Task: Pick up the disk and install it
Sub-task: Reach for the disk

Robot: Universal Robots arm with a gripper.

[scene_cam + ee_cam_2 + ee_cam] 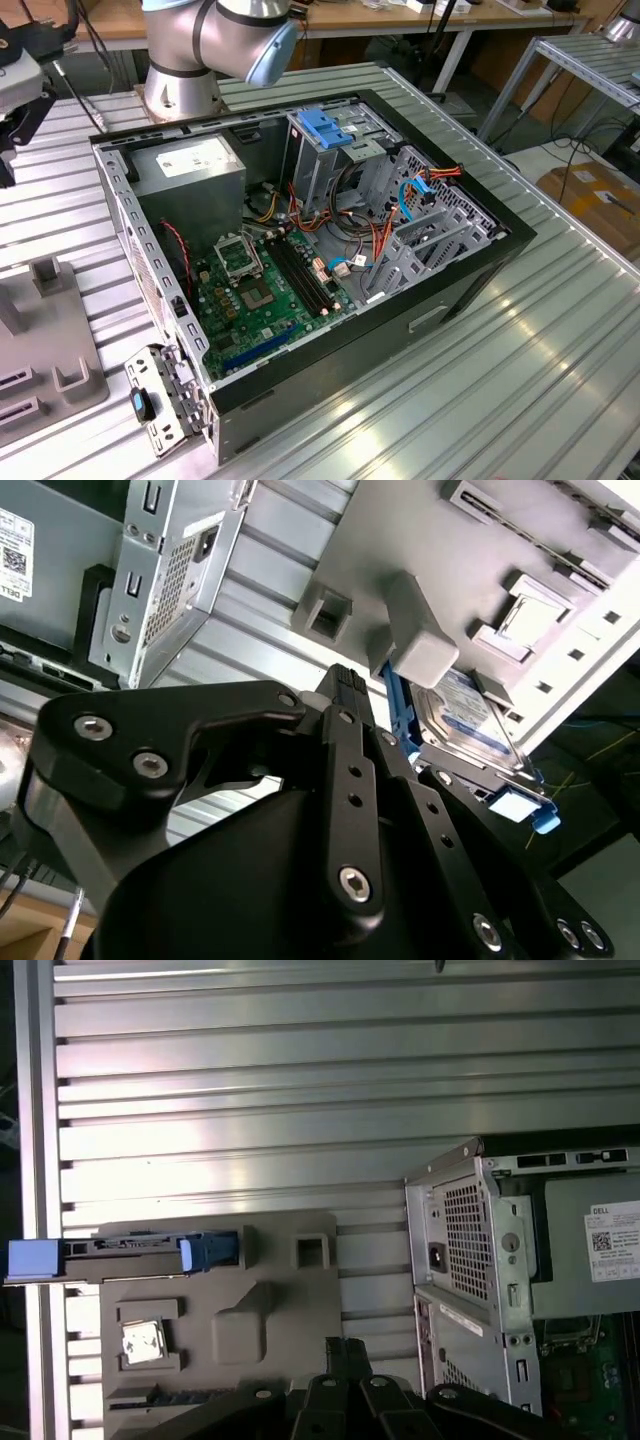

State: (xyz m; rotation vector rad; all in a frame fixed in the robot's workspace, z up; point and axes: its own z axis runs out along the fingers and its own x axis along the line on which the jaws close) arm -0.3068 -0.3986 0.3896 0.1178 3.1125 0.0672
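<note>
My tool (345,677) looks closed and empty, hovering over the grey holder (200,1290) on the worktop. The disk (150,1250) stands on edge in the holder's slot, beyond my tool. Risk: a skewed grip on its blue frame could jam it or drag the holder. Farther off, loose cables (345,262) in the computer case (470,290) could snag.

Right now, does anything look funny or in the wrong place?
Nothing looks broken or spilled. The odd one out is the disk: it stands on its edge in the grey holder on the table, outside the open computer case, with one blue end poking past the holder's edge.
</note>
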